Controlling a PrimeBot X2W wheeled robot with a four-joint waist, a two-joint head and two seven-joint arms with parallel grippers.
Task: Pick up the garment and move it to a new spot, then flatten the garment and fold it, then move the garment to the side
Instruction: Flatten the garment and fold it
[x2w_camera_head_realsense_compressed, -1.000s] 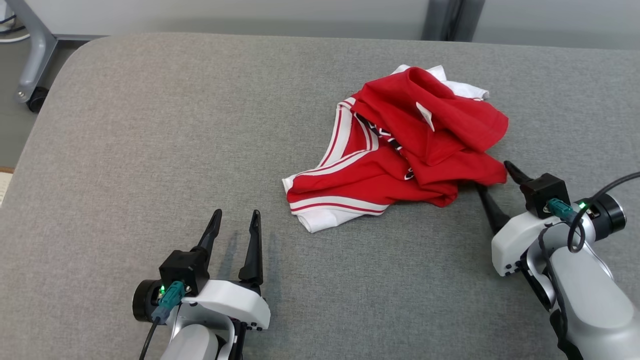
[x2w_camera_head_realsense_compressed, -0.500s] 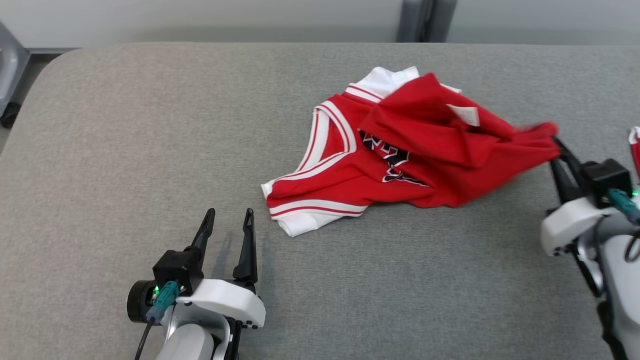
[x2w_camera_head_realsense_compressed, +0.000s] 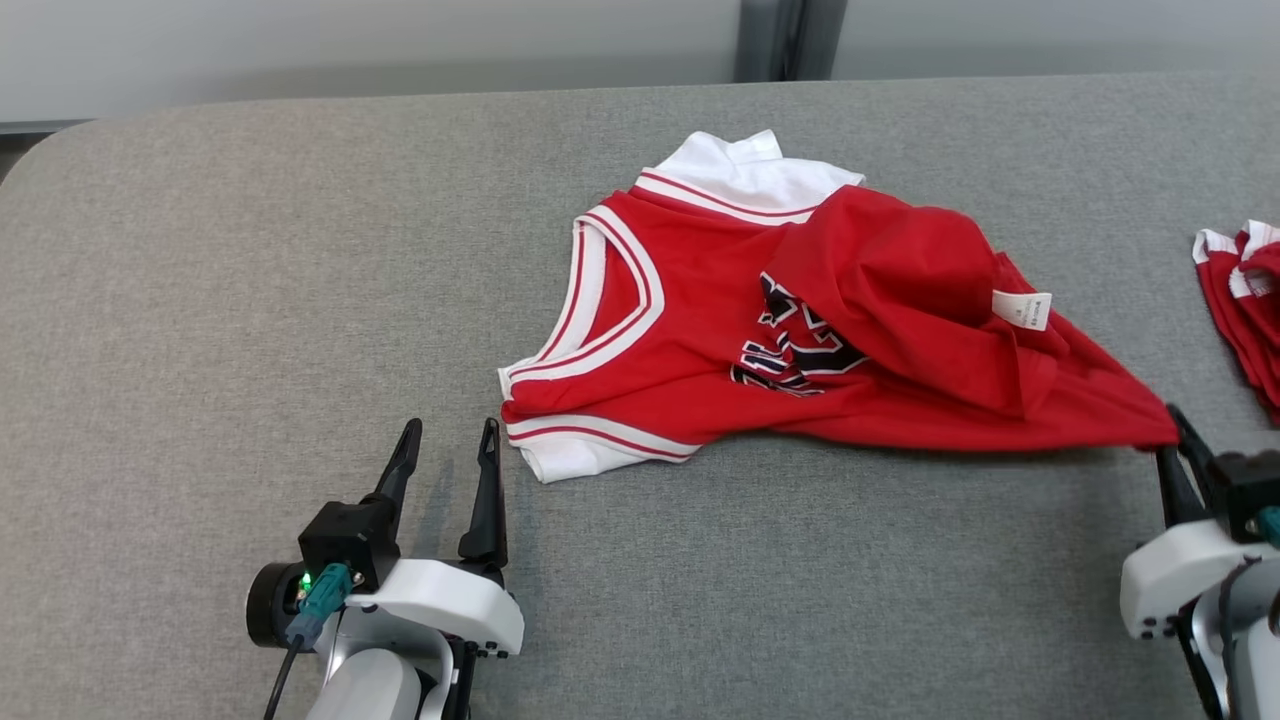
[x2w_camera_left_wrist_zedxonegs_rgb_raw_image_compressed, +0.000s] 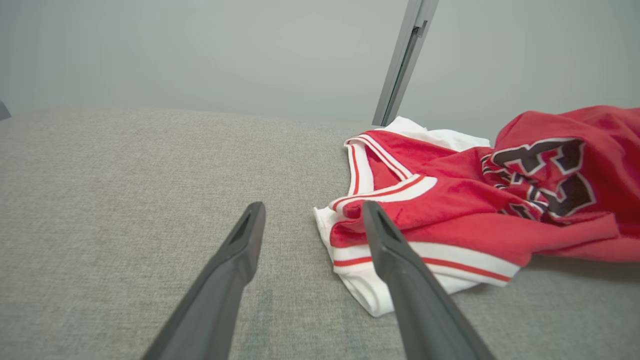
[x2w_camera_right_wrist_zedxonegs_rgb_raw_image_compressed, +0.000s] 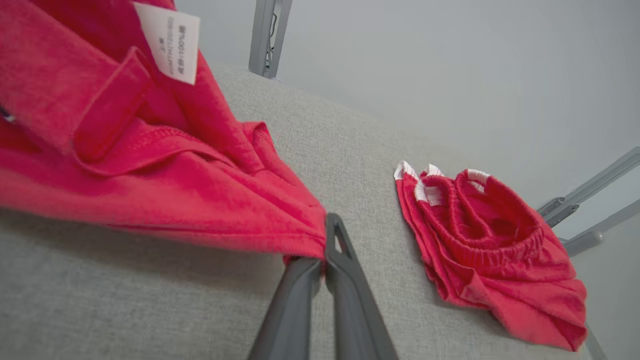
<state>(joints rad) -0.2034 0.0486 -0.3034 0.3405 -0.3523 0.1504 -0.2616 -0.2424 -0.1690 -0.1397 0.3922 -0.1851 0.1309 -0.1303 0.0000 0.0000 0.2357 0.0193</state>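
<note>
Gripped a red corner of the jersey (x2w_camera_head_realsense_compressed: 700, 350) w/ the right pincer (x2w_camera_head_realsense_compressed: 1172, 432), fingers pressed together on the cloth, at the near right of the grey surface (x2w_camera_head_realsense_compressed: 250, 300). Held that corner out in a taut point, raised a little, w/ shadow under it in the right wrist view. Spotted a white label (x2w_camera_head_realsense_compressed: 1020, 310) on a loose red fold just up and left of the pinch. Found the rest of the jersey lying across the middle of the surface, stretching left from the grip: dark lettering partly under the fold, white-and-red striped trim round the openings, white cloth at the far edge and at the near-left corner.

Kept nothing in the left pincer (x2w_camera_head_realsense_compressed: 450, 430): fingers apart, bare surface between them, at the near left, approx. level w/ the jersey's near-left white corner. Saw its right finger just beside that corner; couldn't tell whether touching.

Noted a second red piece w/ white trim, prob. shorts (x2w_camera_head_realsense_compressed: 1240, 300), bunched at the far right of the surface, beyond the right pincer and apart from the jersey. Noted a grey post (x2w_camera_head_realsense_compressed: 770, 40) and pale wall behind the surface.
</note>
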